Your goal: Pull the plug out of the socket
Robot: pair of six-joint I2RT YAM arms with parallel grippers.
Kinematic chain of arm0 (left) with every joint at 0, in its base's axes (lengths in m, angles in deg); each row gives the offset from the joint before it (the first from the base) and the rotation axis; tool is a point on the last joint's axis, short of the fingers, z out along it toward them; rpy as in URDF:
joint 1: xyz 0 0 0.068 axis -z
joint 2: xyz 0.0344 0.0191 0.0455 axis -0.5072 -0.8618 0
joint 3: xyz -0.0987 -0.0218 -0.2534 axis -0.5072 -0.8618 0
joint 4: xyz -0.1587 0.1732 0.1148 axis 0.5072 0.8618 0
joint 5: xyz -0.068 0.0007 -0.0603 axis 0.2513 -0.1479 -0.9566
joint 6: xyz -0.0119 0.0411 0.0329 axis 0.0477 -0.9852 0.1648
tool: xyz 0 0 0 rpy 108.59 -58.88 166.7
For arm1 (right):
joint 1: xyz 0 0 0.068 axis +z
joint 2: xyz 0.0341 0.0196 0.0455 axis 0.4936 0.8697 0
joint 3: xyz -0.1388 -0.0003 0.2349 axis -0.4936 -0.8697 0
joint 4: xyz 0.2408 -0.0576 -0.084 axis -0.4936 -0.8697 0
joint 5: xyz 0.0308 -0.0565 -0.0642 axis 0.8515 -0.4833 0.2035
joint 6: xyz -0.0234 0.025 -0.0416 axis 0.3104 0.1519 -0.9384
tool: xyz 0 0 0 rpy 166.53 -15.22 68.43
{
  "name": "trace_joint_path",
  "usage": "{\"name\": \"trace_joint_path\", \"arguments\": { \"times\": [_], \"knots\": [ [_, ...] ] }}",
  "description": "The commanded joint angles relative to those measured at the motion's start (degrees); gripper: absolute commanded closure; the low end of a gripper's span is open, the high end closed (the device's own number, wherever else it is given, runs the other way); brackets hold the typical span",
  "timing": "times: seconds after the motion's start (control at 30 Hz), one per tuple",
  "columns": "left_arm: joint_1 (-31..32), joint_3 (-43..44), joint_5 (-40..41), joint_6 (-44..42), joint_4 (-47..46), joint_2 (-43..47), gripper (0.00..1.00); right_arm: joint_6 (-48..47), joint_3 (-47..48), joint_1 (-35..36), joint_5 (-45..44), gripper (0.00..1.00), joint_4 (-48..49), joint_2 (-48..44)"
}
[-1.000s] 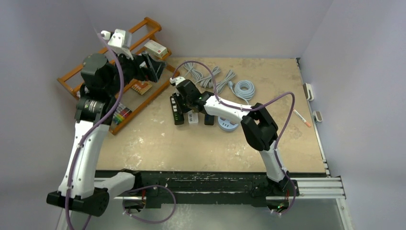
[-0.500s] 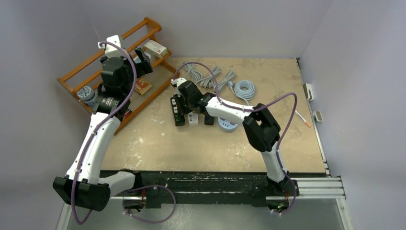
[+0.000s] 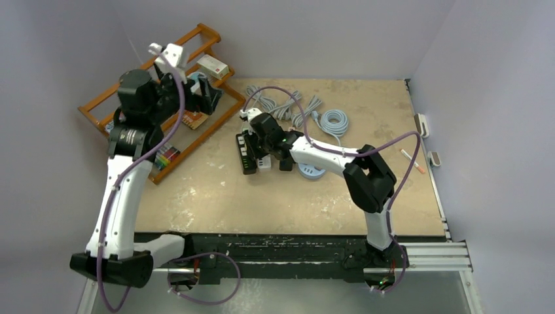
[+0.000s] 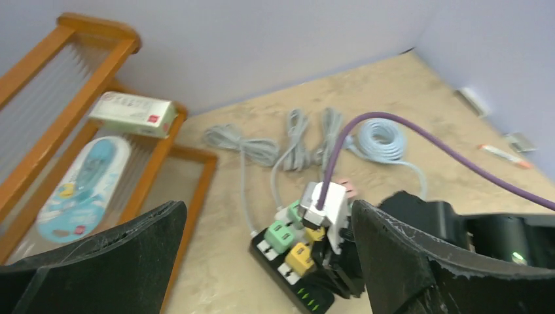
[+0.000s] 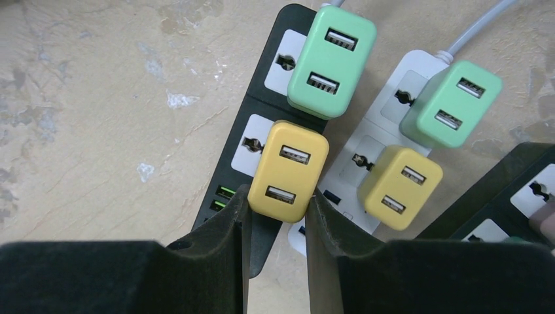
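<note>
- Right wrist view: the yellow plug (image 5: 288,171) stands on the black power strip (image 5: 256,108), over the socket nearest the strip's green lights, with its two USB ports facing the camera
- The right gripper (image 5: 277,195) is clamped on it: one black finger (image 5: 219,239) touches its left side and the other its right side, both at the plug's near end
- Whether its pins are fully seated or partly lifted cannot be told
- A green plug (image 5: 332,61) fills the next socket along the same strip, just beside the yellow one
- A white strip (image 5: 366,147) lies against the black one on the right, carrying a second green plug (image 5: 451,103) and a second yellow plug (image 5: 400,188); the corner of another black strip (image 5: 504,170) shows further right
- In the top external view the strips lie side by side near the middle of the table (image 3: 294,196), with the right arm stretched over them from the near right
- Grey cords (image 3: 281,101) and a coiled pale cable (image 3: 335,121) lie beyond the strips, towards the back wall
- The left gripper (image 3: 208,97) hangs above the wooden rack (image 3: 211,31) at the far left, well apart from the strips; in the left wrist view its fingers (image 4: 111,261) stand wide apart, holding nothing
- A white box (image 4: 134,114) and a blue pack (image 4: 85,183) rest on the rack
</note>
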State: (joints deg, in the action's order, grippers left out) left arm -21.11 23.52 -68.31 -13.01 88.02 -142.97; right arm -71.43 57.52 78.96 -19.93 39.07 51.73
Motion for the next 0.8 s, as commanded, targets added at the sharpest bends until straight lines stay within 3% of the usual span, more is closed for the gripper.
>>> {"name": "trace_joint_path", "arguments": {
  "times": [0.0, 0.17, 0.37, 0.47, 0.57, 0.6, 0.7, 0.77],
  "knots": [
    [-8.00, -8.34, -22.84, 15.43, -22.49, 7.75, 0.02, 0.57, -1.52, 0.14, 2.48, 1.00, 5.56, -6.15],
    [-8.40, -4.37, 19.05, 17.73, -19.99, 1.41, 0.04, 0.90, -6.15, 0.18, 3.71, 1.00, 8.62, -9.08],
    [-8.79, -6.02, 41.61, 18.58, -31.81, -12.72, 0.09, 0.79, -8.41, 0.27, 4.34, 1.00, 8.71, -10.67],
    [-9.58, -0.67, 49.29, 18.98, -28.34, -27.17, 0.16, 1.19, -11.26, 0.26, 5.57, 1.00, 10.57, -12.84],
    [-9.29, 16.11, 52.00, 21.64, -5.68, -40.61, 0.17, 1.18, -12.89, 0.27, 6.74, 1.00, 11.62, -14.10],
    [-7.88, 16.93, 51.71, 19.37, -6.12, -40.30, 0.17, 1.15, -13.04, 0.27, 6.43, 1.00, 11.37, -14.41],
    [-3.70, 5.08, 54.36, 13.34, -19.67, -33.65, 0.15, 0.29, -14.50, 0.27, 5.78, 1.00, 12.39, -16.13],
    [-3.23, 1.22, 49.87, 14.13, -21.59, -29.15, 0.14, -0.08, -15.04, 0.23, 5.80, 1.00, 12.86, -16.40]
  ]
}}
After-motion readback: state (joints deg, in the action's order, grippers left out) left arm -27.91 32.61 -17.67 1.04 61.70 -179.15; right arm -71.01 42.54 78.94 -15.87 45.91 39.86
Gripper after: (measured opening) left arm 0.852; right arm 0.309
